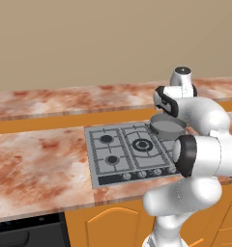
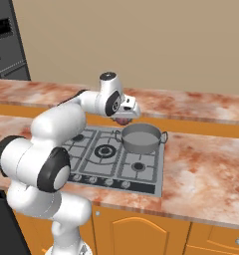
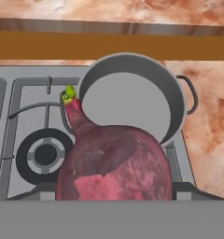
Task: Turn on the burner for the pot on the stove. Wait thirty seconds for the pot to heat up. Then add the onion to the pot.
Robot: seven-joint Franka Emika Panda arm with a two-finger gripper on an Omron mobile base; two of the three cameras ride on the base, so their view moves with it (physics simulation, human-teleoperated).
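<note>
The reddish-purple onion with a green-tipped stalk looms large in the hand view, and my gripper is shut on it. It hangs above the back of the grey stove, just left of the pot. The onion shows as a small dark lump under the hand in the right base view. The round grey pot stands empty on the back right burner, with small side handles. In the left base view the pot sits behind my arm on the stove. My fingertips show on either side of the onion.
Knobs line the stove's black front strip. Marble counter runs on both sides, with a raised ledge behind. A dark fridge stands far left. Orange cabinets lie below.
</note>
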